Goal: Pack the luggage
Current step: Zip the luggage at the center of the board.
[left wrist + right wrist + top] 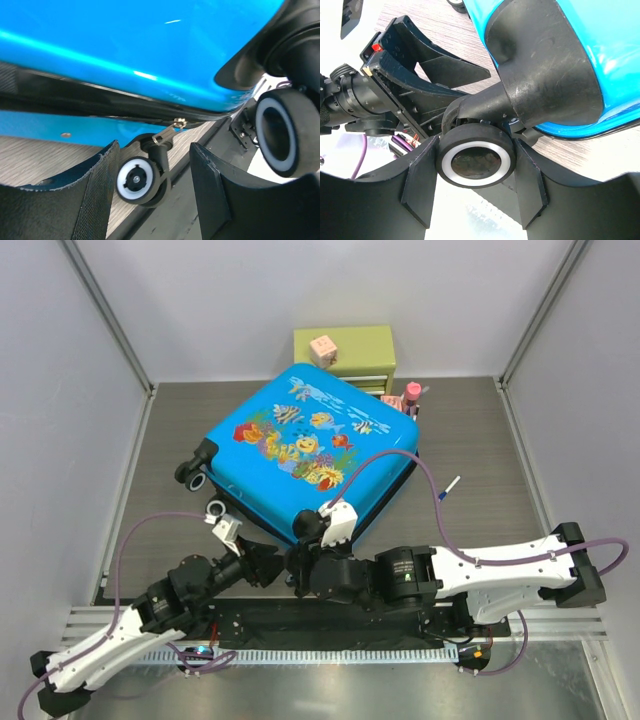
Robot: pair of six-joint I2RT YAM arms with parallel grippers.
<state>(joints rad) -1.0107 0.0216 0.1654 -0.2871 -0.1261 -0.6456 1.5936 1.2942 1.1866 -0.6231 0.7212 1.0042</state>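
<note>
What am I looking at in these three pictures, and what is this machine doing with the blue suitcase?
It is a robot: a left arm and a right arm bolted at a table's near edge. The overhead picture shows both reaching the near corner of a suitcase lying flat, a green drawer chest behind it. The other two pictures come from wrist cameras. The right end effector is clamped on a suitcase wheel; the left end effector is open, holding nothing, facing the zip pull.

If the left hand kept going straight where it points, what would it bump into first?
Probably the suitcase along its zip seam: the metal zipper pull sits right ahead of the left hand. The small wheel just below might come first; depth is unclear.
</note>
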